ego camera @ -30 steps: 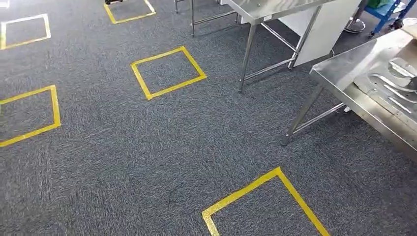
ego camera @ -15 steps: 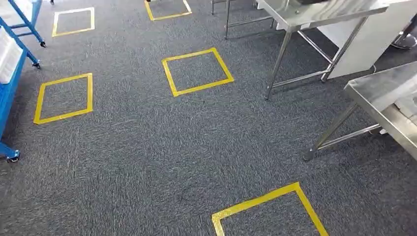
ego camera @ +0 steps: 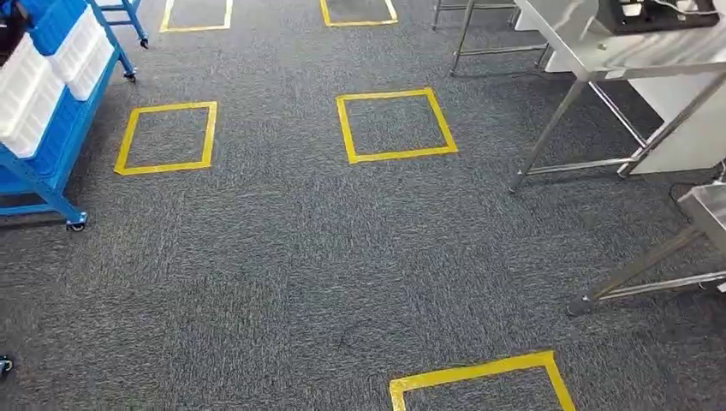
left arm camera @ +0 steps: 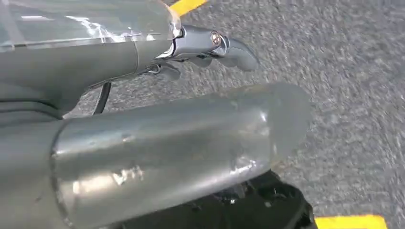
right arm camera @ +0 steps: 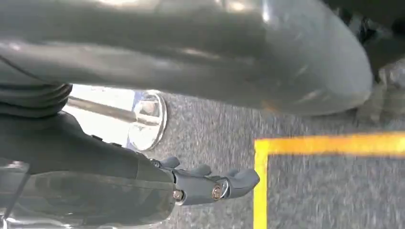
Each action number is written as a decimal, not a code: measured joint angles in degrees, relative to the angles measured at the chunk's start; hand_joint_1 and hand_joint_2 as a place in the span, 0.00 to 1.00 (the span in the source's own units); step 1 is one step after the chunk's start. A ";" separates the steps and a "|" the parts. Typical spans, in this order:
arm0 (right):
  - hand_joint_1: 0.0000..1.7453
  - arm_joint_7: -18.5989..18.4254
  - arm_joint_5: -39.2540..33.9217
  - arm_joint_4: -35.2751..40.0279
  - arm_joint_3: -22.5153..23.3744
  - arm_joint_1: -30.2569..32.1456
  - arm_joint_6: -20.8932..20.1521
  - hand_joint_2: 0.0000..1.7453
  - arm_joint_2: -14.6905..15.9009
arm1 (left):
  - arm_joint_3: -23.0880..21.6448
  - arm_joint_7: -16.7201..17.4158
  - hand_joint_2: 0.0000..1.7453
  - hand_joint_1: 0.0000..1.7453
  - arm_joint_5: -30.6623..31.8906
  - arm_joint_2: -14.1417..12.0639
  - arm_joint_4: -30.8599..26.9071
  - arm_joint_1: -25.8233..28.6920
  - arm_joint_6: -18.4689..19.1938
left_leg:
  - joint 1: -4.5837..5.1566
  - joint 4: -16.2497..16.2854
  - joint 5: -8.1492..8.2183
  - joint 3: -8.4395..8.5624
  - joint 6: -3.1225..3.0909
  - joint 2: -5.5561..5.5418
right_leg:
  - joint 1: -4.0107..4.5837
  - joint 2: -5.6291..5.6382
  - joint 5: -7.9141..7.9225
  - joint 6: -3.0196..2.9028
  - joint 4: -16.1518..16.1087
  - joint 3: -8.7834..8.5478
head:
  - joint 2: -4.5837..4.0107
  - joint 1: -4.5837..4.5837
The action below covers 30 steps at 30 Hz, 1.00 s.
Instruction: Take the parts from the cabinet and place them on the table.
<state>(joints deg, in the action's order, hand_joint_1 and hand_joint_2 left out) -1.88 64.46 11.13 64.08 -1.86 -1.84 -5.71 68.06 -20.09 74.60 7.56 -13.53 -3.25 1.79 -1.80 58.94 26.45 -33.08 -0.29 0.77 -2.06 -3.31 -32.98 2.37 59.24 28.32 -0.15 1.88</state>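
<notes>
- Left hand [left arm camera: 210, 47]: seen in the left wrist view, hanging over grey carpet [ego camera: 282, 265]. Fingers stretched out straight and lying close together, nothing in them. Released.
- Right hand [right arm camera: 210, 183]: seen in the right wrist view, also over the carpet. Fingers extended, slightly spread, holding nothing. Released.
- Just past the right hand's fingertips, a corner of a yellow tape square [right arm camera: 260, 181] on the floor; behind the hand, a round metal foot [right arm camera: 148, 121] of some furniture and a pale panel.
- Near the left hand, two bits of yellow tape [left arm camera: 351, 222] at the edges of its wrist view.
- Head view, well ahead of both hands: blue wheeled cabinet [ego camera: 43, 167] on the left-hand side, carrying white bins [ego camera: 34, 94] and a blue bin at its top edge. Contents of the bins cannot be made out; no part can be told from here.
- On the right-hand side, a steel table [ego camera: 633, 60] with thin legs and a dark object on its top; a second steel table's corner [ego camera: 706, 205] nearer in, with its leg angled to the floor.
- Several yellow tape squares [ego camera: 395, 126] lie on the carpet between cabinet and tables; one more close in front [ego camera: 479, 377].
</notes>
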 joint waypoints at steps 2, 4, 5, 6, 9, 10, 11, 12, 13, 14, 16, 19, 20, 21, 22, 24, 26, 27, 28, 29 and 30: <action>0.00 0.00 0.15 0.00 0.07 0.22 0.11 0.00 -0.72 | -0.24 0.00 0.00 0.00 0.07 -0.02 0.00 -0.15 -0.02 | 0.46 -0.03 -0.09 -0.25 -0.55 -1.19 | 0.33 2.39 -4.67 -0.55 8.87 4.59 | 0.00 0.00; 0.00 0.00 0.17 0.00 0.09 0.43 0.09 0.00 -0.90 | -0.31 0.00 0.00 0.00 0.20 -0.04 0.00 -0.17 -0.02 | 1.24 -0.03 -0.04 -0.30 -1.02 -2.75 | 0.95 2.83 -6.40 -1.34 16.18 8.90 | 0.00 0.00; 0.00 0.00 0.20 0.00 0.09 0.49 0.09 0.00 -0.98 | -0.33 0.00 0.00 0.00 0.20 -0.04 0.00 -0.13 -0.02 | 1.57 -0.03 -0.05 -0.18 -1.12 -3.56 | 1.32 2.95 -5.17 -1.92 16.07 9.32 | 0.00 0.00; 0.00 0.00 0.20 0.00 0.09 0.49 0.09 0.00 -1.07 | -0.35 0.00 0.00 0.00 0.20 -0.04 0.00 -0.05 -0.02 | 1.86 -0.03 -0.03 0.00 -1.23 -4.38 | 1.78 3.20 -2.86 -2.59 13.73 8.62 | 0.00 0.00; 0.00 0.00 0.24 0.04 0.11 0.55 0.11 0.00 -1.09 | -0.81 0.00 0.00 0.00 0.33 0.24 0.07 0.01 -0.02 | 2.00 -0.13 0.04 0.25 -1.34 -6.57 | 3.68 8.10 4.41 -5.43 0.49 3.37 | 0.00 0.00; 0.00 0.00 0.26 0.09 0.11 0.52 0.15 0.00 -1.18 | -0.90 0.00 0.00 0.00 0.33 0.24 0.07 -0.24 -0.02 | 2.25 -0.06 0.07 0.36 -1.25 -7.39 | 3.54 8.17 4.30 -5.74 -0.60 3.04 | 0.00 -0.02; 0.00 0.04 0.28 0.18 0.11 0.46 0.22 0.00 -1.18 | -0.96 -0.02 0.00 0.00 0.33 0.24 0.07 -0.25 -0.02 | 1.97 -0.23 -0.11 0.17 -0.93 -7.95 | 3.73 7.57 4.33 -5.76 -0.59 3.02 | 0.00 0.00; 0.00 0.04 0.31 0.17 0.11 0.35 0.33 0.00 -1.18 | -1.01 -0.02 0.00 0.00 0.33 0.24 0.07 -0.08 -0.02 | 1.76 -0.46 -0.27 0.10 -0.68 -8.58 | 3.81 7.03 4.30 -5.92 -0.70 2.99 | 0.00 -0.02; 0.00 0.00 0.31 0.17 0.11 0.20 0.33 0.00 -1.18 | -1.01 -0.02 0.00 0.00 0.33 0.24 0.07 0.06 -0.02 | 1.80 -0.81 -0.46 0.14 -0.38 -9.21 | 3.80 6.42 4.51 -6.10 -1.25 2.69 | 0.00 0.00; 0.00 0.02 0.33 0.17 0.11 0.05 0.35 0.00 -1.18 | -1.03 -0.02 0.00 0.00 0.33 0.15 0.07 0.20 -0.02 | 2.30 -0.60 -0.38 0.28 -0.31 -8.97 | 2.82 5.51 5.41 -6.04 -3.12 1.82 | 0.00 0.02; 0.00 0.04 0.33 0.17 0.11 0.45 0.33 0.00 -1.16 | -1.05 0.00 0.00 0.00 0.35 0.09 0.07 0.24 -0.02 | 2.43 3.76 2.69 -1.72 0.17 -3.62 | 2.90 3.92 5.66 -6.12 -4.32 0.81 | 0.00 0.02; 0.00 0.02 0.35 0.17 0.15 0.79 0.33 0.00 -1.11 | -1.07 0.00 0.00 0.00 0.35 0.07 0.07 -0.03 -0.02 | 1.40 14.72 7.48 -7.26 1.44 -1.63 | 2.83 1.20 5.14 -5.80 -3.99 0.83 | 0.00 0.02; 0.00 0.02 0.35 0.17 0.15 0.80 0.33 0.00 -1.05 | -1.07 0.00 0.00 0.00 0.35 0.00 0.07 0.04 -0.02 | 1.02 15.36 6.99 -7.55 1.90 -1.39 | 2.67 0.43 4.87 -5.57 -3.76 0.87 | 0.00 0.00; 0.00 0.02 0.37 0.17 0.15 0.76 0.28 0.00 -0.98 | -1.07 0.00 0.00 0.00 0.35 -0.11 0.07 0.21 -0.02 | 0.70 13.00 5.14 -6.26 2.34 -1.05 | 2.39 -0.30 4.52 -5.22 -3.44 0.80 | 0.00 0.02; 0.00 0.02 0.37 0.17 0.15 0.74 0.20 0.00 -0.98 | -1.09 0.00 0.00 0.00 0.35 -0.15 0.07 0.31 -0.02 | 0.44 8.90 2.89 -4.03 2.73 -0.64 | 2.09 -0.99 4.11 -4.86 -3.02 0.73 | 0.00 0.02; 0.00 0.02 0.39 0.18 0.15 0.73 0.17 0.00 -0.98 | -1.11 -0.07 0.00 0.00 0.35 -0.22 0.09 0.21 -0.02 | 0.16 -0.01 0.17 0.62 3.42 3.15 | 1.82 -2.17 3.05 -3.89 -1.65 0.69 | 0.00 0.02; 0.00 0.07 0.44 0.22 0.15 0.72 0.35 0.00 -0.98 | -1.14 -0.15 0.00 0.00 0.35 -0.22 0.09 0.01 0.09 | 0.66 0.56 0.48 0.50 1.55 2.41 | 2.08 -3.08 2.42 -3.02 -1.09 0.64 | 0.00 0.00; 0.00 0.09 0.46 0.22 0.15 0.51 0.35 0.00 -0.98 | -1.14 -0.17 0.00 0.00 0.35 -0.28 0.09 0.18 0.09 | 0.75 0.51 0.47 0.34 1.25 2.00 | 2.11 -3.45 2.41 -2.85 -1.09 0.47 | 0.00 0.00; 0.00 0.09 0.48 0.22 0.15 0.28 0.37 0.00 -0.98 | -1.14 -0.17 0.00 0.00 0.35 -0.33 0.09 0.32 0.09 | 0.86 0.49 0.45 0.05 0.89 1.49 | 2.00 -3.89 2.50 -2.64 -1.31 0.29 | 0.00 0.00; 0.00 0.09 0.50 0.22 0.15 -0.01 0.35 0.00 -1.00 | -1.14 -0.17 0.00 0.00 0.35 -0.33 0.09 0.33 0.09 | 0.76 -0.04 0.18 0.42 0.29 0.84 | 1.80 -4.31 2.21 -2.19 -1.23 0.13 | 0.00 0.00; 0.00 0.07 0.57 0.20 0.15 0.10 0.35 0.00 -1.09 | -1.14 -0.20 0.00 0.00 0.35 -0.33 0.09 0.42 0.09 | 0.59 -0.36 -0.10 0.54 -0.18 0.42 | 1.32 -1.73 1.36 -1.73 -0.49 0.12 | 0.00 -0.02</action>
<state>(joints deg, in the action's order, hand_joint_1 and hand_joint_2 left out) -1.81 65.02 11.32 64.24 -1.76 -1.49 -6.80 66.93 -20.28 74.95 7.23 -13.44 -2.84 1.88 -1.21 58.58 26.36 -32.55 -0.47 1.19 -0.74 -5.04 -31.62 0.64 58.75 28.44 -0.15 1.86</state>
